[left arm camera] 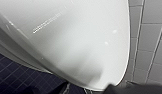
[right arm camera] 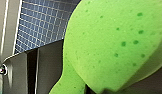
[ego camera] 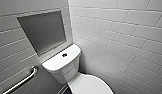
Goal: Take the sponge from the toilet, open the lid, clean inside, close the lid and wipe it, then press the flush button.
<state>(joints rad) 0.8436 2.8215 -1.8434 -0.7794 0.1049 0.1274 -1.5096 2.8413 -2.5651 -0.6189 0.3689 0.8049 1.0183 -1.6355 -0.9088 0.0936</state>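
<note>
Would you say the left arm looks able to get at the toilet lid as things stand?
Probably yes: the toilet lid lies closed and bare, close before the left wrist camera, with nothing in between.

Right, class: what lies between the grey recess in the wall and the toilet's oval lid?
The white tank, with the dark flush button on top, sits between recess and lid; the head view shows it.
</note>
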